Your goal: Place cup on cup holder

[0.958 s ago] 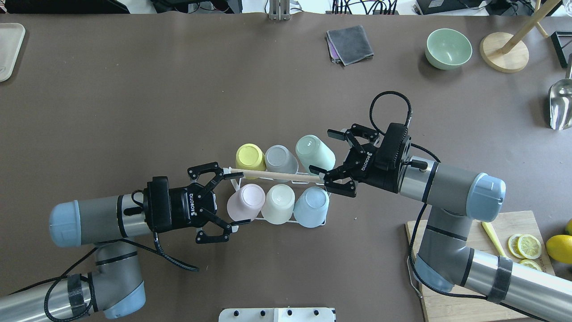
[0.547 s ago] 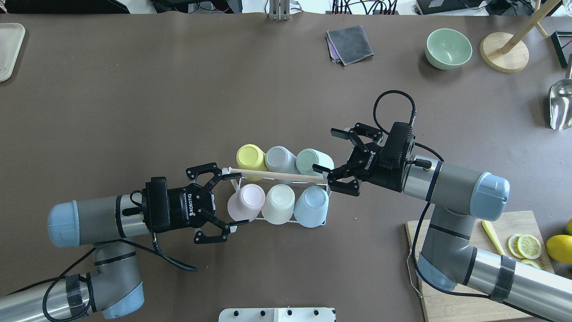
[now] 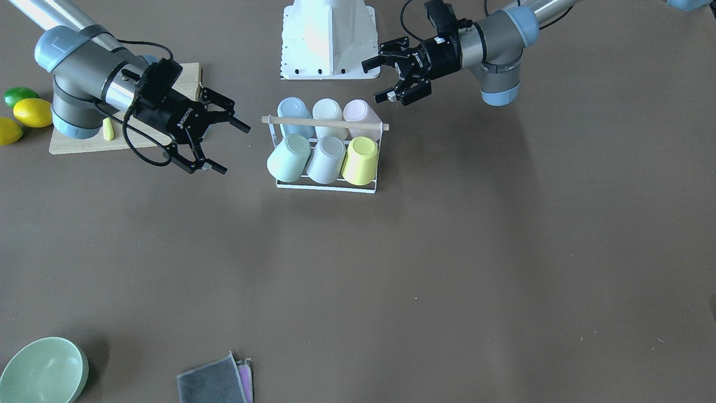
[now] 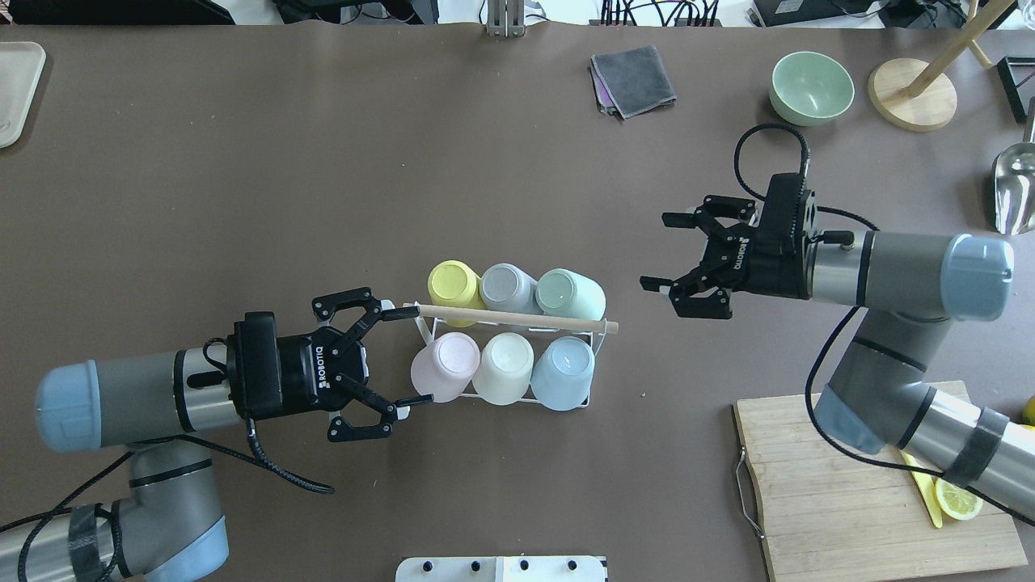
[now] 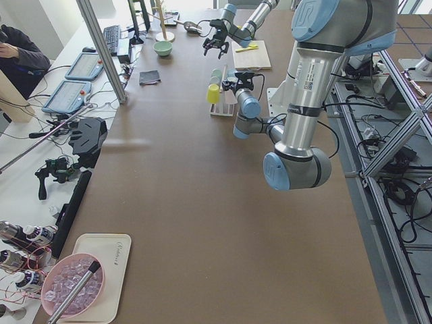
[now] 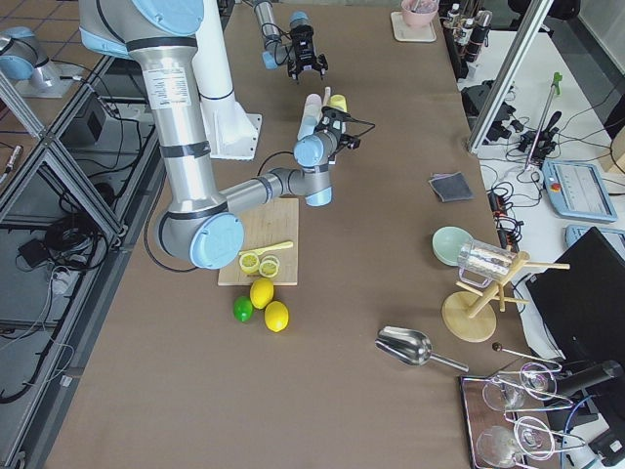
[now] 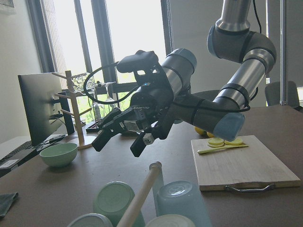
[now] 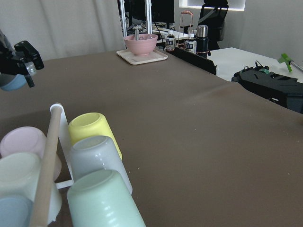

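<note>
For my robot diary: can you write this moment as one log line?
white wire cup holder with wooden rod: six pastel cups on | left pincer: open, empty | right pincer: open, empty

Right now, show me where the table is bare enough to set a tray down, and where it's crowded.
Barest: the wide stretch beyond the cup holder, bordered by the cream tray and the grey cloth. Crowded: around the cup holder, between the left gripper and right gripper, and by the cutting board.
</note>
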Robot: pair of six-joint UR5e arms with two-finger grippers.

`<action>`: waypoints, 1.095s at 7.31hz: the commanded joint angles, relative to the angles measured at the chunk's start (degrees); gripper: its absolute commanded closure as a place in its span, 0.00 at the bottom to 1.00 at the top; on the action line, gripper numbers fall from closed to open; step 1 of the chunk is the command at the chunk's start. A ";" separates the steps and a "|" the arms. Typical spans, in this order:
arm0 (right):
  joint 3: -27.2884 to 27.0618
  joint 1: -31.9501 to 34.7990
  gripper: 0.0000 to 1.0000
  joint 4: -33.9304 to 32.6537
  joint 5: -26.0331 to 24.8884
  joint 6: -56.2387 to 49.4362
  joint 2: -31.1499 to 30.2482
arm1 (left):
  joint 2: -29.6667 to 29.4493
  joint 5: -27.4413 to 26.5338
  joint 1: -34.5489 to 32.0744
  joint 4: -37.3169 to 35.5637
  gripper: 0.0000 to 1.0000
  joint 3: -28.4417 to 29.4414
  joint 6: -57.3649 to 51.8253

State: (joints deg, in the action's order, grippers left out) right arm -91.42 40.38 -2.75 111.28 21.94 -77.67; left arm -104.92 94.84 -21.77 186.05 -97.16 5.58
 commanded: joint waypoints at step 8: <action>0.98 35.53 0.00 -69.26 20.34 -0.85 -8.02 | 9.12 13.55 -21.44 -103.36 0.01 -22.63 -0.57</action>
State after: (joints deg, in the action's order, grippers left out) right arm -90.54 71.68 -62.35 136.18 21.13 -85.62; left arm -95.88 103.11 -39.36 96.33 -118.60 4.98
